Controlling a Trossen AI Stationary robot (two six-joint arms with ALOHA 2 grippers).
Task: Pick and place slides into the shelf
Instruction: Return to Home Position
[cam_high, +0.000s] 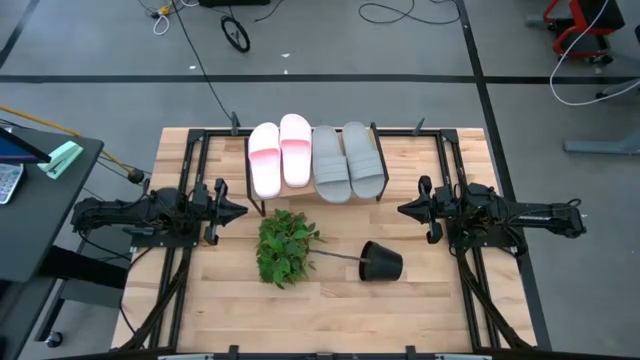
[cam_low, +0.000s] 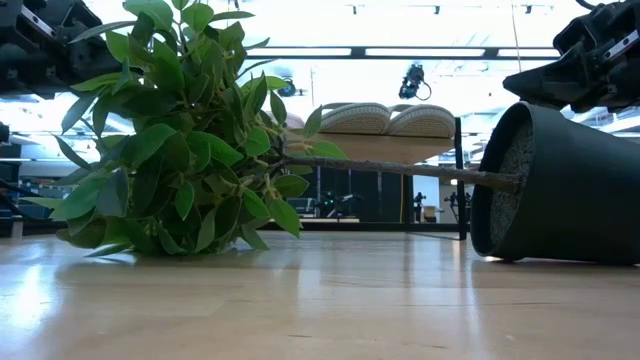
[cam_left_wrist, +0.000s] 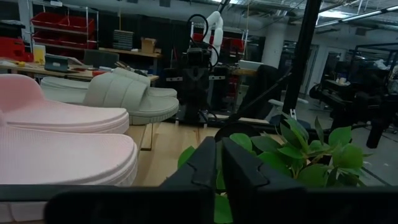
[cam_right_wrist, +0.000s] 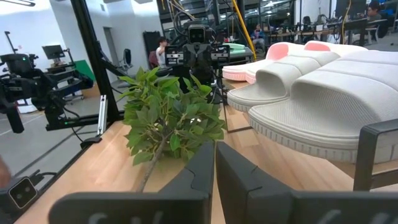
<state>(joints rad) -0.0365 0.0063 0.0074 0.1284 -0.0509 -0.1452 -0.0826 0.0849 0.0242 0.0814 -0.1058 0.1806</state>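
Note:
Four slides lie side by side on the shelf (cam_low: 395, 148), soles down on its top board: two pale pink ones (cam_high: 265, 160) (cam_high: 296, 150) and two grey ones (cam_high: 330, 163) (cam_high: 362, 158). The left wrist view has the pink pair (cam_left_wrist: 62, 155) close by. The right wrist view has the grey pair (cam_right_wrist: 323, 112) close by. My left gripper (cam_high: 242, 211) hovers left of the shelf's near corner, shut and empty. My right gripper (cam_high: 401, 210) hovers right of the shelf, also shut and empty. Both point toward the table's middle.
A plant lies tipped over on the slatted tabletop, just on the near side of the shelf. Its leaves (cam_high: 285, 245) are between the grippers and its black pot (cam_high: 381, 262) is on its side to the right. Bare wood (cam_high: 300, 315) lies toward the near edge.

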